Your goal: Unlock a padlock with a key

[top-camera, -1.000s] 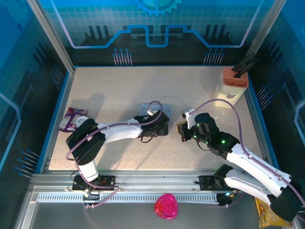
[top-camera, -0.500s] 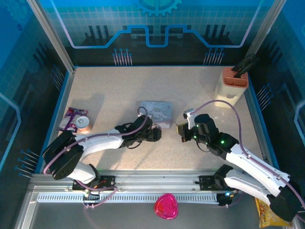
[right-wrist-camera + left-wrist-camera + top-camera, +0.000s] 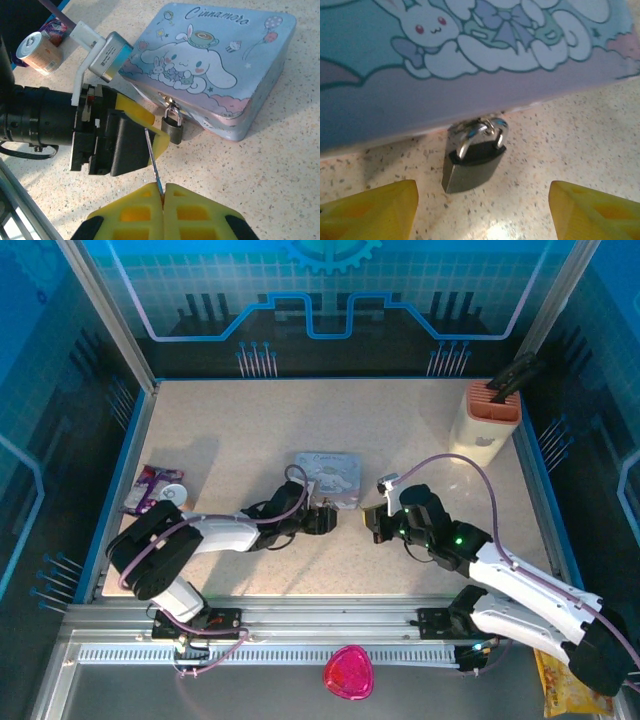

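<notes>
Two tools face each other over the bench [image 3: 250,430]. The left tool [image 3: 482,210], fingers apart, flanks the padlock [image 3: 472,167], which is hooked at the cartoon tin's [image 3: 210,65] edge. The right tool [image 3: 162,192] is clamped on the key [image 3: 152,160], its tip still well short of the padlock.

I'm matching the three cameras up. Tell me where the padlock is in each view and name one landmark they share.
Top external: too small to pick out surely; look at the cartoon tin's near edge, by the left gripper.
Left wrist: the padlock at centre, hooked to the tin's side.
Right wrist: centre, at the tin's near edge.
Shared landmark: the cartoon tin.
</notes>
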Robot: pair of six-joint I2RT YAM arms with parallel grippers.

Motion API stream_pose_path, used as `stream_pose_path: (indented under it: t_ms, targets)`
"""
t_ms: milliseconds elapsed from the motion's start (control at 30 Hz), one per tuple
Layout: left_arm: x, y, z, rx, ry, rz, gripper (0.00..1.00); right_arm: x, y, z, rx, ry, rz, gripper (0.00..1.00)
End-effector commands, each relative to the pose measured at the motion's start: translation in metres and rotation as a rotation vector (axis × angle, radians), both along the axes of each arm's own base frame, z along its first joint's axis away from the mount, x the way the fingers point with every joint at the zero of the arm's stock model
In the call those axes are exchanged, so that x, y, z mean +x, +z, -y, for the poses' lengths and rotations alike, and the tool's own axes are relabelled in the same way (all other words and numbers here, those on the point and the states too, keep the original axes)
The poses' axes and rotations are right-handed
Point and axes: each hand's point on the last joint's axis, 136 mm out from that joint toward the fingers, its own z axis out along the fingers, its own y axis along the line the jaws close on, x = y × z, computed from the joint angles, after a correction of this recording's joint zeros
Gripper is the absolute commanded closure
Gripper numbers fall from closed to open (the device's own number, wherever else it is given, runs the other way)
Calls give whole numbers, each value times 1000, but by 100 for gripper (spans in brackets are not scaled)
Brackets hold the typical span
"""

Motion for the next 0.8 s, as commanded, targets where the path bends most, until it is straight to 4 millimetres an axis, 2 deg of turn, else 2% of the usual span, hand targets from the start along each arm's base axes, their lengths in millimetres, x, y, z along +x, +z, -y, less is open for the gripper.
stream_pose_path:
  t_ms: [0, 200, 400, 767]
  targets:
    - [20, 7, 8, -11, 14, 58, 30, -2, 2, 1, 24, -16, 6, 100]
    - [30, -7, 11, -10, 44, 49, 35, -5, 5, 3, 27, -18, 12, 100]
    - [33, -16, 18, -25, 47, 20, 45, -7, 1, 4, 33, -24, 6, 100]
    - [29, -10, 18, -70, 55, 16, 67, -10, -10, 4, 57, -42, -37, 100]
